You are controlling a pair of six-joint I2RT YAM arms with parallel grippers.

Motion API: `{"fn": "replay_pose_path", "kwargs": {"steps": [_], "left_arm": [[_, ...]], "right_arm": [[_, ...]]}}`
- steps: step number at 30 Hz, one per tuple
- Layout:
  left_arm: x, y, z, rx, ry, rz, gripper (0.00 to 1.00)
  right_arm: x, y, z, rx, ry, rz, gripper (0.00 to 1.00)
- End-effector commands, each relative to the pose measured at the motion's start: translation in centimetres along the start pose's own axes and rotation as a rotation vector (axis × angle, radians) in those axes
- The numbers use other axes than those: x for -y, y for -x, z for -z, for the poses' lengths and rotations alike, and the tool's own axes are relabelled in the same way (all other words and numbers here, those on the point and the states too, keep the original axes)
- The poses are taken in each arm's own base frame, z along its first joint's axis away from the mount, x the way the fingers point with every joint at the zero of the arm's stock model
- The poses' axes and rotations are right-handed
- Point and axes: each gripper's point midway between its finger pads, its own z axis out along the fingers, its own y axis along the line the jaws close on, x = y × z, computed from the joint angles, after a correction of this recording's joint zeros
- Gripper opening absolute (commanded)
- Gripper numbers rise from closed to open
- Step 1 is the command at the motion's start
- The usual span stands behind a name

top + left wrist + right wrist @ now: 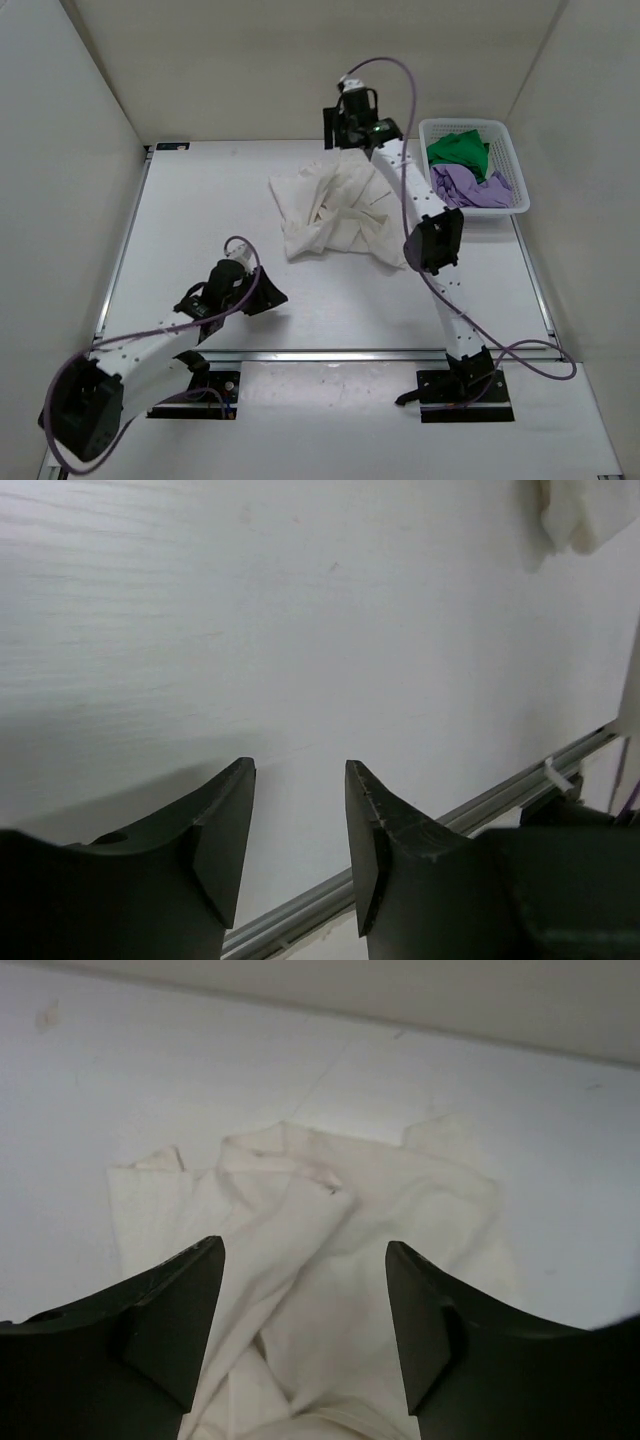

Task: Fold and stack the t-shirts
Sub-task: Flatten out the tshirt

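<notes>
Under right hand (pixel 305 1250) — cream shirt (pixel 400 1210), crumpled.

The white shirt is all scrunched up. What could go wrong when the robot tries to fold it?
1. The cream shirt lies crumpled in overlapping layers. The open right pincer above it might pinch several layers and lift a lump, not one edge.
2. The left pincer is open over the table, away from the shirt. If only one side gets pulled, the shirt may drag crooked.
3. The right arm's elbow sits near the basket and might bump it.
</notes>
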Motion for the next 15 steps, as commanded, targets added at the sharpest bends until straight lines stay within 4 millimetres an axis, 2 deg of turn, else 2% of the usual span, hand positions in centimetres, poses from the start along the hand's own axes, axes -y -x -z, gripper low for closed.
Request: {"fn": "replay_pose_path", "kwargs": {"steps": [1,2,3,4,5,6,9,10,11,12,13,14,15], "left_arm": [[5.5,2.3,-1.6,0.068,-0.081,-0.08,0.53],[7.2,2.0,-2.4,0.049,-0.1,-0.1,0.53],[8.2,1.6,-2.8,0.037,-0.117,-0.111,0.53],[9.0,1.5,-3.7,0.028,-0.119,-0.107,0.55],[9.5,1.0,-4.6,0.005,-0.114,-0.101,0.55],[10.8,0.8,-5.3,-0.003,-0.143,-0.076,0.56],[13.9,1.3,-7.4,0.032,-0.177,-0.067,0.61],[14.4,1.8,-7.9,0.052,-0.164,-0.069,0.64],[15.9,1.4,-9.0,0.041,-0.169,-0.099,0.67],[17.3,1.5,-10.2,0.039,-0.168,-0.121,0.68],[17.4,1.5,-10.9,0.037,-0.15,-0.126,0.7],[17.8,1.5,-12.5,0.03,-0.127,-0.138,0.71],[18.0,1.6,-13.9,0.024,-0.117,-0.13,0.74]], "right_arm": [[0.6,11.9,13.7,0.277,-0.08,0.011,0.64],[0.7,13.4,17.9,0.314,-0.083,0.026,0.64],[1.2,13.8,19.3,0.321,-0.092,0.029,0.64],[1.8,13.8,21.9,0.315,-0.097,0.029,0.64],[2.0,13.0,22.6,0.284,-0.104,0.044,0.64],[2.5,12.5,24.6,0.269,-0.114,0.043,0.64],[3.7,8.8,27.1,0.167,-0.195,0.072,0.64],[3.7,7.8,28.6,0.158,-0.202,0.078,0.63],[4.4,6.6,29.4,0.145,-0.215,0.08,0.63],[4.1,6.1,30.1,0.152,-0.199,0.079,0.63],[4.9,5.5,31.4,0.185,-0.196,0.075,0.63],[4.7,5.8,31.7,0.232,-0.172,0.066,0.64],[4.9,4.4,33.2,0.244,-0.149,0.061,0.65]]}}
